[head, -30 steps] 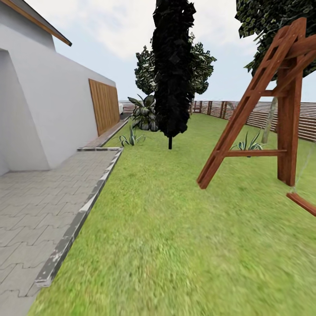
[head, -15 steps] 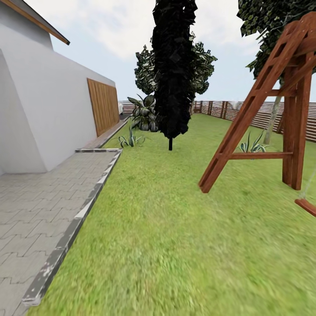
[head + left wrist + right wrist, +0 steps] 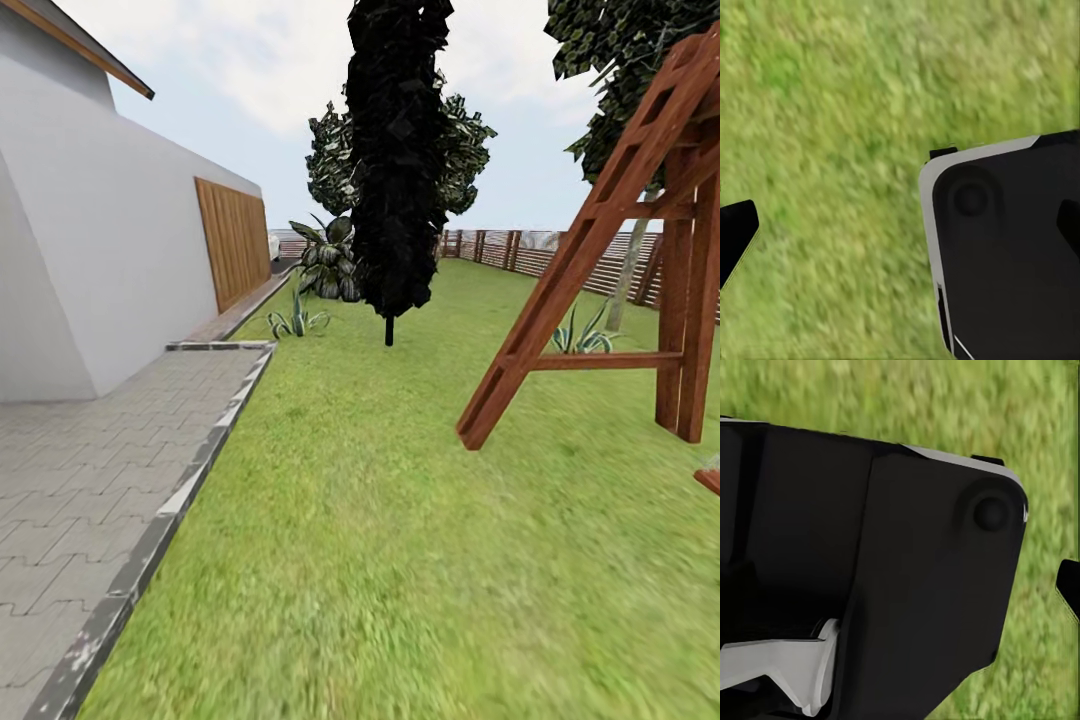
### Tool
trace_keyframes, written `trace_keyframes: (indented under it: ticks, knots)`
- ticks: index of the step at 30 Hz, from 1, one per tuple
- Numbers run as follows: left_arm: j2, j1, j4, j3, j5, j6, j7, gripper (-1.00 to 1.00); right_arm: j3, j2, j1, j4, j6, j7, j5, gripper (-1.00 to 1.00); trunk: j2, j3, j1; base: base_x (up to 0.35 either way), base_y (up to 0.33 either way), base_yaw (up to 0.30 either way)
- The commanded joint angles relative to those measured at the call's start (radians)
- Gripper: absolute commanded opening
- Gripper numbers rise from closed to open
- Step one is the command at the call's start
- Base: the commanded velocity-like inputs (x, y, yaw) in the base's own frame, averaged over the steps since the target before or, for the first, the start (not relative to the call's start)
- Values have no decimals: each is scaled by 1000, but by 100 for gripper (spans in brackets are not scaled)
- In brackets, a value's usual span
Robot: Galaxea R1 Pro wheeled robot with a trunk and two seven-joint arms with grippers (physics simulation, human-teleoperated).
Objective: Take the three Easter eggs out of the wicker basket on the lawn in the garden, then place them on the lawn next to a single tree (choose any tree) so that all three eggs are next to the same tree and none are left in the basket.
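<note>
The lawn (image 3: 400,520) of the garden stretches ahead to a brown slatted fence (image 3: 560,262). A tree with a pale trunk (image 3: 628,290) stands at the right, behind a wooden swing frame; its leafy canopy (image 3: 620,50) hangs above. The Easter eggs and the wicker basket are out of view. My left gripper (image 3: 900,236) hangs open over grass, with black fingertips (image 3: 735,240) at both picture edges and nothing between them. My right gripper (image 3: 900,585) is also open, one fingertip (image 3: 1069,585) against grass, the other lost against my dark base.
A tall, almost black bushy tree (image 3: 392,160) stands straight ahead on the grass. The red-brown swing frame (image 3: 600,250) rises close at the right. A white house wall (image 3: 110,270) and a grey paved path with a curb (image 3: 150,540) run along the left.
The whole head view has shifted as I roll forward: the swing frame is nearer and further right, the paved path has slid left. Nothing in the garden itself has moved.
</note>
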Motion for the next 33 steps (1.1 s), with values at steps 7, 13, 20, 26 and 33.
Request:
trace_keyframes:
  ticks: [7, 13, 20, 26, 33]
  knots:
    - [0, -1, 1, -5, 0, -4, 1, 100, 3, 0, 0, -1, -1, 0, 0, 100, -1, -2, 1, 336, 0, 0]
    - [0, -1, 1, -5, 0, -4, 1, 100, 3, 0, 0, -1, -1, 0, 0, 100, -1, -2, 1, 336, 0, 0]
    - [0, -1, 0, -5, 0, -4, 1, 100, 3, 0, 0, -1, -1, 0, 0, 100, -1, -2, 1, 337, 0, 0]
    - [0, -1, 1, -5, 0, -4, 1, 100, 3, 0, 0, -1, -1, 0, 0, 100, -1, -2, 1, 337, 0, 0]
    - [0, -1, 1, -5, 0, -4, 1, 100, 3, 0, 0, -1, -1, 0, 0, 100, -1, -2, 1, 337, 0, 0]
